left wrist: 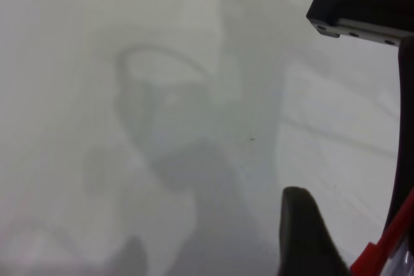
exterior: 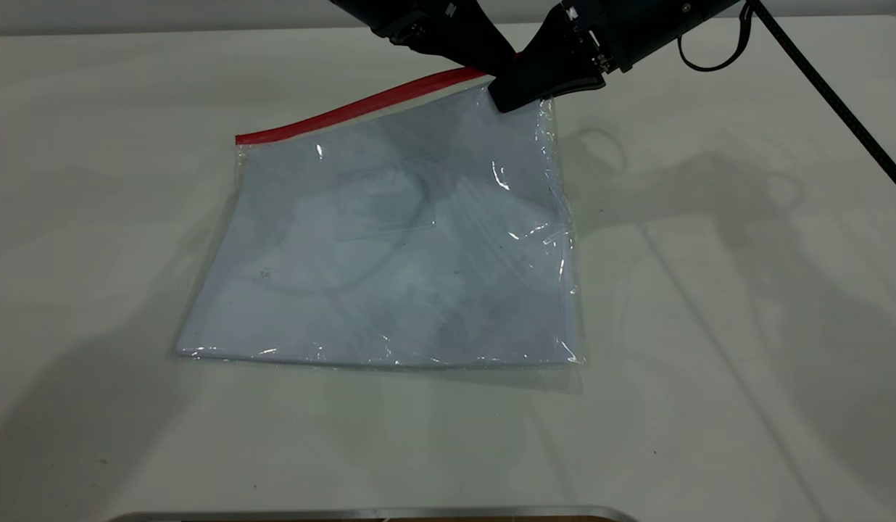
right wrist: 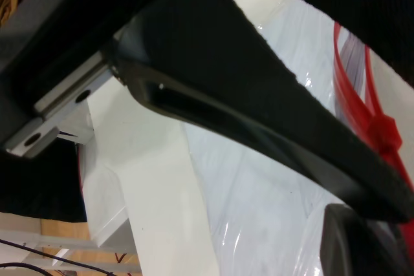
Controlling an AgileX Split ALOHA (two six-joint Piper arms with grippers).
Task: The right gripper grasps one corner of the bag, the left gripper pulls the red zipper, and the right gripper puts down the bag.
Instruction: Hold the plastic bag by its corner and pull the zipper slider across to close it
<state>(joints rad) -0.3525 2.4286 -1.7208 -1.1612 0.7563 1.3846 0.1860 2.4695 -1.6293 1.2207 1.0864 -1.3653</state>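
The bag lies on the white table with its far right end lifted. The red zipper runs along its far edge. My right gripper is shut on the bag's red-tipped corner, which its jaws hide; in the right wrist view it pinches the clear plastic next to the zipper and its slider tab. My left gripper is just behind it at the zipper's right end. In the left wrist view it is open, with the zipper between its fingers.
The white table surrounds the bag. The right arm's black cable crosses the far right. A metal edge runs along the table's front.
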